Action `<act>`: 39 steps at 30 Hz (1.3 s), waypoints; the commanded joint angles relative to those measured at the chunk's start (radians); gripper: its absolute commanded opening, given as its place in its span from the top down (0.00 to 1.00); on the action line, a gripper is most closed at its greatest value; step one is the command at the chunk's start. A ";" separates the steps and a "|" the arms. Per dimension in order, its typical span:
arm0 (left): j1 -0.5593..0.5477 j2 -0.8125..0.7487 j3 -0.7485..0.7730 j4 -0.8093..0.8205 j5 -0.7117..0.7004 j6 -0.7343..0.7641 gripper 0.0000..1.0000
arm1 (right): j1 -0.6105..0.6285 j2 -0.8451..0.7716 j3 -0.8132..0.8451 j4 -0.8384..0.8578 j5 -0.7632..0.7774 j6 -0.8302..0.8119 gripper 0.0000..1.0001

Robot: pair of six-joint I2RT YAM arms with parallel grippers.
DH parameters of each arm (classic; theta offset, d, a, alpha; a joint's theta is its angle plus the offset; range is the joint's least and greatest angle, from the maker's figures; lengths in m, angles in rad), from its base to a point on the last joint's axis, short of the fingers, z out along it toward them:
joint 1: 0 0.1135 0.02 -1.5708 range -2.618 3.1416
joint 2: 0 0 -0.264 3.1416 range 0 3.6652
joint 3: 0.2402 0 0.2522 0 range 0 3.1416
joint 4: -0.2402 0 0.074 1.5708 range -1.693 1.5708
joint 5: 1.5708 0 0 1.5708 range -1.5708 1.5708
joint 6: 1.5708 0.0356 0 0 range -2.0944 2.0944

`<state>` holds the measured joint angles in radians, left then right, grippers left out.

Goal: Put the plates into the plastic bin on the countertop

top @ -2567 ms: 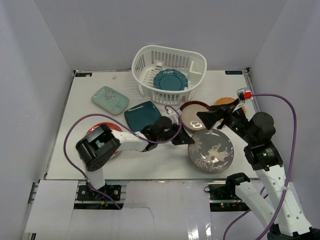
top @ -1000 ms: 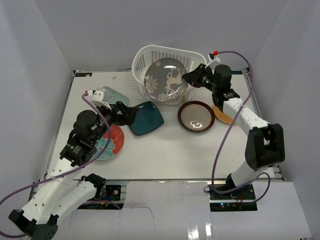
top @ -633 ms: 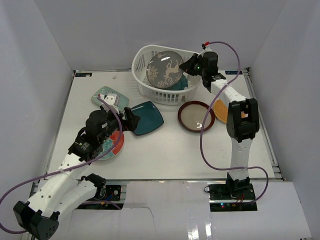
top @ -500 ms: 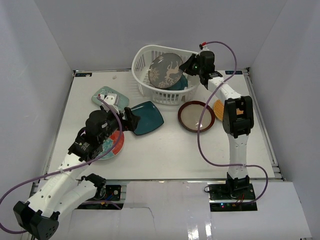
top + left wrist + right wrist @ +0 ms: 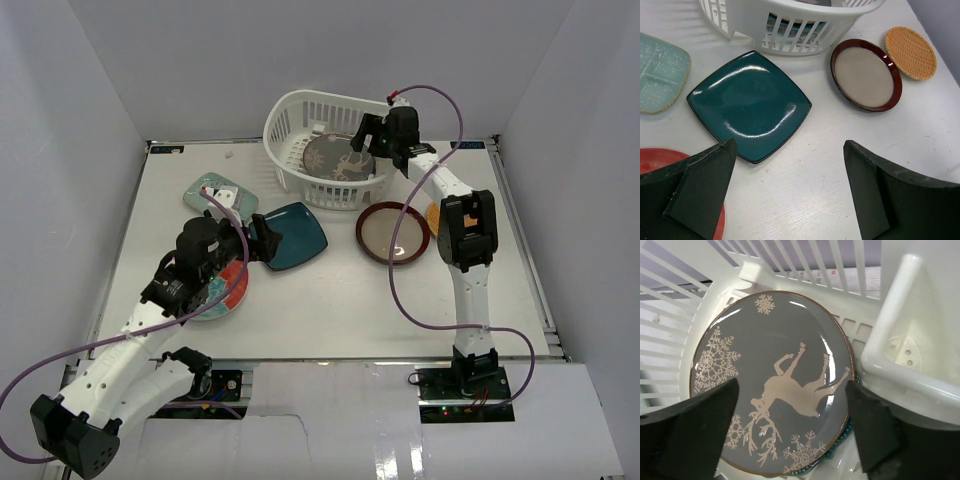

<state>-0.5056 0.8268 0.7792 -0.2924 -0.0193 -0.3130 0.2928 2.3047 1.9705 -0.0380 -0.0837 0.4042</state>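
Grey patterned plate (image 5: 775, 360) lies in plastic bin (image 5: 790, 260) beneath right end effector (image 5: 791, 405), jaws apart.

No writing, brand or number can be read. On the tabletop (image 5: 330, 300), the left sticker (image 5: 166, 149) at its far left corner and the right sticker (image 5: 470, 146) at its far right corner are too small to make out.

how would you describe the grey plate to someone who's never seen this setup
Start at the white slotted basket at the far side of the white table. The round grey plate lies inside it. It is the only dish printed with a pale reindeer and snowflakes.
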 commanded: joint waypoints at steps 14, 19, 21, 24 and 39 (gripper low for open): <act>0.012 -0.043 0.008 -0.005 -0.031 0.015 0.02 | 0.037 -0.679 -0.601 0.164 0.159 -0.078 0.35; 0.018 -0.066 0.008 -0.001 0.002 0.017 0.02 | 0.031 -0.987 -1.277 0.334 0.217 0.106 0.46; 0.019 -0.077 0.008 0.001 0.013 0.015 0.02 | 0.020 -1.073 -1.381 0.340 0.245 0.142 0.39; 0.018 -0.087 0.006 0.004 0.018 0.015 0.02 | -0.001 -1.160 -1.519 0.366 0.269 0.209 0.28; 0.019 -0.097 0.005 0.004 0.018 0.015 0.02 | -0.152 -0.877 -1.550 0.553 0.145 0.406 0.58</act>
<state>-0.4927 0.7422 0.7792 -0.2920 -0.0135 -0.3069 0.1661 1.3830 0.3901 0.4183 0.1001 0.7471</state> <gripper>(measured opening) 0.979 0.463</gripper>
